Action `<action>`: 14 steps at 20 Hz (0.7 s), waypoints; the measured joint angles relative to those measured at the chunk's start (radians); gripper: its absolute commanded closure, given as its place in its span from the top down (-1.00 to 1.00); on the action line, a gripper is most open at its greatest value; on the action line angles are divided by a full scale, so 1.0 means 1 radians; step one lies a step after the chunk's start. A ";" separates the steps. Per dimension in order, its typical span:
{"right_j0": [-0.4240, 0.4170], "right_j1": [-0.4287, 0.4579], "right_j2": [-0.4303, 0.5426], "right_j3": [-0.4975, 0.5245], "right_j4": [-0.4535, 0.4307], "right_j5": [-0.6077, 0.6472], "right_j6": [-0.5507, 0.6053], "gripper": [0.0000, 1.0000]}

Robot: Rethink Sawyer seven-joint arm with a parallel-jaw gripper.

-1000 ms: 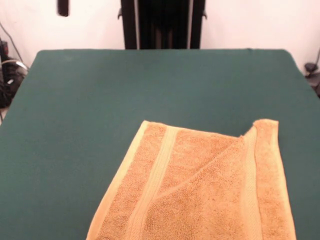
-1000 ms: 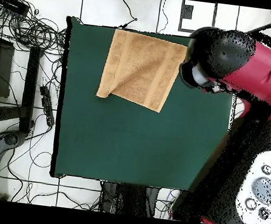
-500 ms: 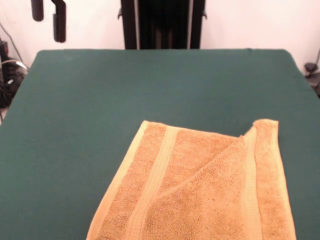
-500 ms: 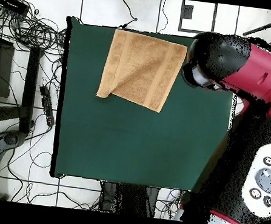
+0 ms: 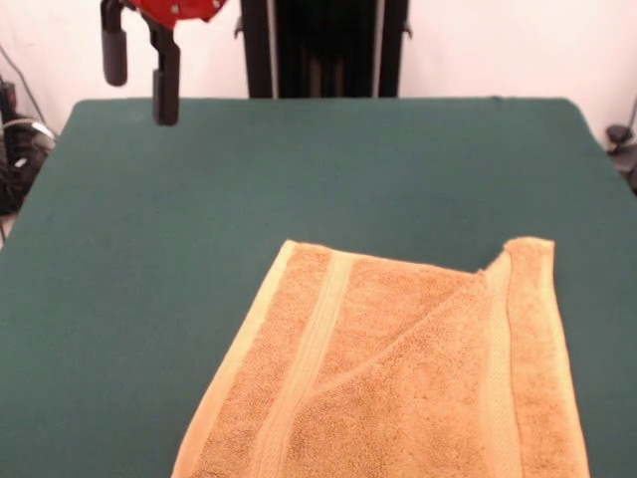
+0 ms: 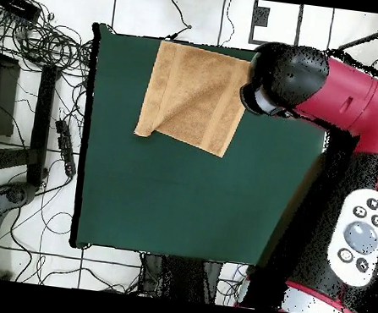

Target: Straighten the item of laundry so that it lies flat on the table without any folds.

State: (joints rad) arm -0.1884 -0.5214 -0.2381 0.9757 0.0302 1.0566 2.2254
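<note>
With the claw [image 5: 139, 85] hanging open and empty well apart from the towel [image 5: 398, 373], which lies on the surface [image 5: 328, 169] with one corner folded over, a descent onto both layers risks dragging the fold instead of opening it.

Bare tabletop [image 5: 328, 169] lying open around the claw [image 5: 139, 85]; only the folded towel [image 5: 398, 368] occupying the camera-side edge.
</note>
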 measured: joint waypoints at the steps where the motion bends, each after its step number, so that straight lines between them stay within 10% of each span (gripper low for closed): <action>1: 0.001 0.002 0.004 0.000 -0.006 -0.004 0.000 1.00; 14: 0.004 0.033 0.030 0.052 -0.089 -0.198 0.000 1.00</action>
State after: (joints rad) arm -0.1843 -0.4888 -0.2079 1.0280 -0.0588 0.8583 2.2254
